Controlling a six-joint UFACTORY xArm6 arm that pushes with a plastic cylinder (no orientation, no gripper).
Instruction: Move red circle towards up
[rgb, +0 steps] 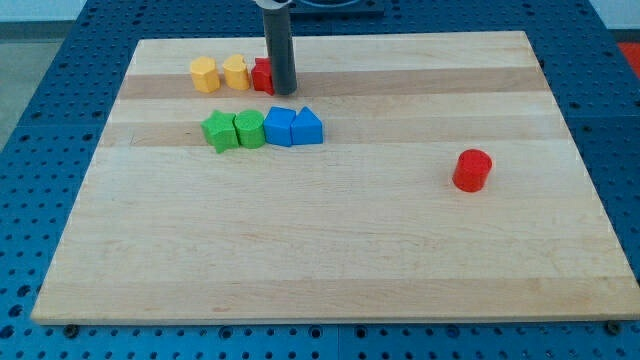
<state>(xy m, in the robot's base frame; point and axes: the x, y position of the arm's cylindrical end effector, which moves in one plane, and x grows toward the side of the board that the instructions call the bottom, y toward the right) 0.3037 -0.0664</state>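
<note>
The red circle (472, 170), a short red cylinder, stands alone on the wooden board (330, 240) at the view's right. My tip (284, 92) is far from it, at the view's upper left, touching the right side of a red block (261, 76) whose shape is partly hidden by the rod.
Two yellow blocks (204, 74) (235, 72) sit in a row left of the hidden red block. Below them is a row of a green star-like block (219, 131), a green block (250, 129), a blue block (279, 126) and a blue pointed block (308, 127).
</note>
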